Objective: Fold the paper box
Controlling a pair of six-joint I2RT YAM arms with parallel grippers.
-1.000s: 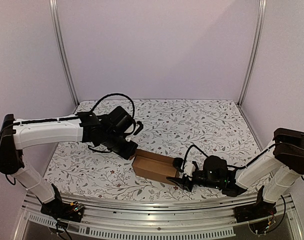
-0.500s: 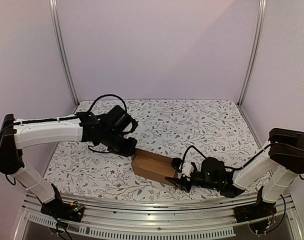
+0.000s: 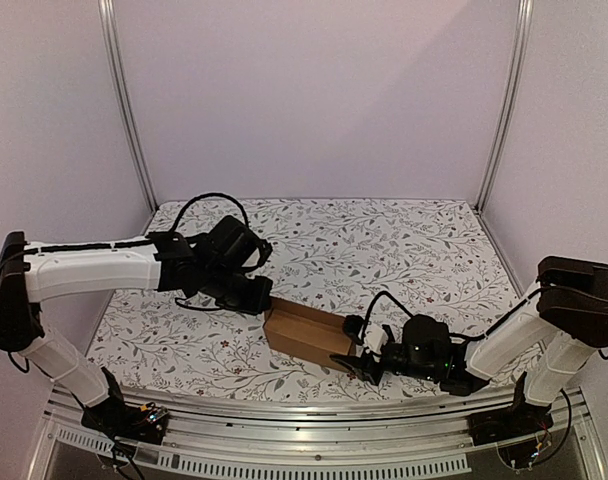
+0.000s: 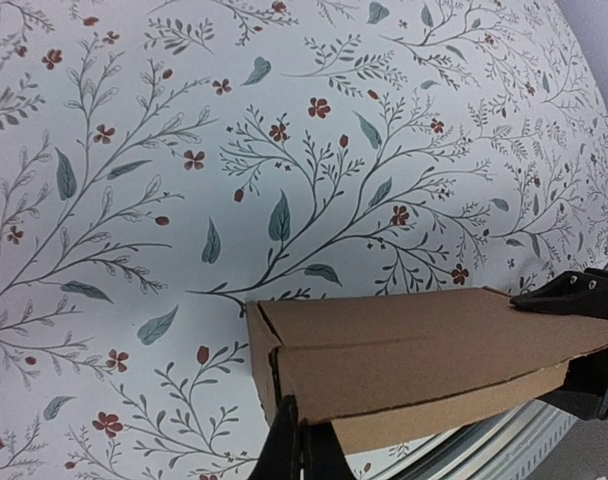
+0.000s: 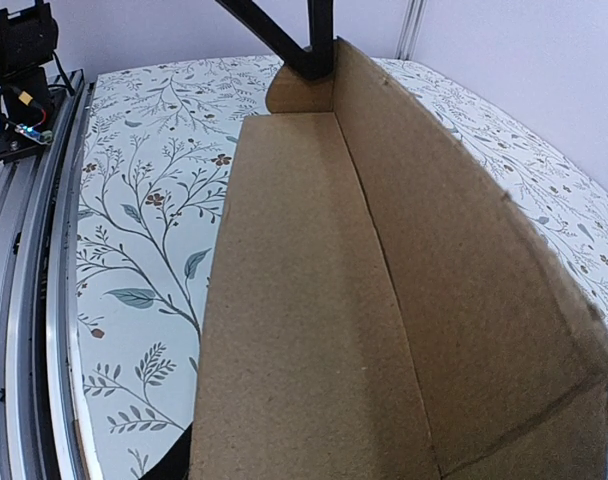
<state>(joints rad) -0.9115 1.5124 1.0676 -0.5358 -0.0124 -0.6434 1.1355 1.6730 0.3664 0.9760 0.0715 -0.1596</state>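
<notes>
The paper box (image 3: 304, 335) lies near the front edge of the table (image 3: 404, 250). It looks light and thin-walled, so it is best held at its folded ends. The right gripper (image 3: 356, 350), half spread, clasps its right end. The left gripper (image 4: 299, 455), pinched together, touches the left end.

Paper box (image 5: 314, 300) running off the bottom and right edges of the right wrist view, its far end in the left wrist view disappearing between the dark fingers of the right tool (image 4: 532, 348), left tool (image 4: 302, 452) being cropped by the bottom edge.
</notes>
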